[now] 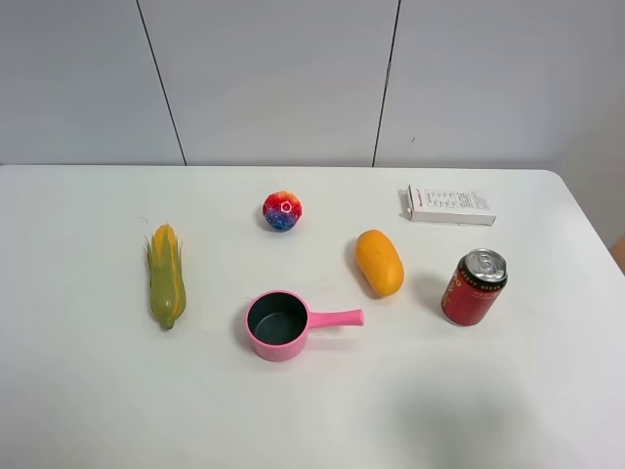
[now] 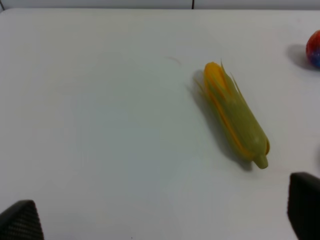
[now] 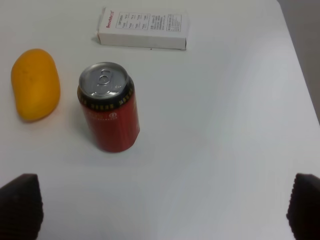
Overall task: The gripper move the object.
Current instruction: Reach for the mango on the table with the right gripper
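Mango [image 1: 379,262] lay right of centre on the table [image 1: 98,410], clear of every edge, between pink saucepan [image 1: 283,325] and red soda can [image 1: 475,286], touching neither. Long axis ran roughly far edge to near edge. Your right gripper [image 3: 162,215] saw it, fingers wide apart, empty. Your left gripper [image 2: 162,217], likewise spread, faced the corn cob [image 2: 235,115]. Judgement: right arm nearer, and you would reach beside the can, toward the left edge.

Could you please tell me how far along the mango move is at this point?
Nothing looks done: the mango lies untouched on the table between the pink pot and the red can. Nothing is in hand: the left pincer and right pincer are both open and empty. Reaching, grasping and moving it are all left.
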Tool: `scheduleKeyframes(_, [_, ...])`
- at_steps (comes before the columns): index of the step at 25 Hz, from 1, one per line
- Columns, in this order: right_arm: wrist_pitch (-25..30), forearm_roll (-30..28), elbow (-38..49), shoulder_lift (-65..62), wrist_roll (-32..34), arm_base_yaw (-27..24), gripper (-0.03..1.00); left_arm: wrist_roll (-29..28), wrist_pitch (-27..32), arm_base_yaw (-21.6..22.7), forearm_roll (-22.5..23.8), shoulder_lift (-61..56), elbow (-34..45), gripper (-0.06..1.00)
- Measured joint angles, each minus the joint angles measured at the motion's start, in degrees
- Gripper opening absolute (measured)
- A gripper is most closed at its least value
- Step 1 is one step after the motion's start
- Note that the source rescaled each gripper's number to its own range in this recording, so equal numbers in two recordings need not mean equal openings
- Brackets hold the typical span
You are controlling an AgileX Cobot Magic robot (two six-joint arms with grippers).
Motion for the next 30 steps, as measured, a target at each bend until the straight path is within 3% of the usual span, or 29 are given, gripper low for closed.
scheduleKeyframes(21, [0.00,0.16,0.00,0.00,0.20,0.00,1.00,0.00,0.00,0.00,0.00,0.00,0.00,1.00])
scheduleKeyframes(30, [-0.29,7.34,-4.24,11.70,0.56,0.00,1.00,0.00,0.00,0.00,0.00,0.00,0.00,1.00])
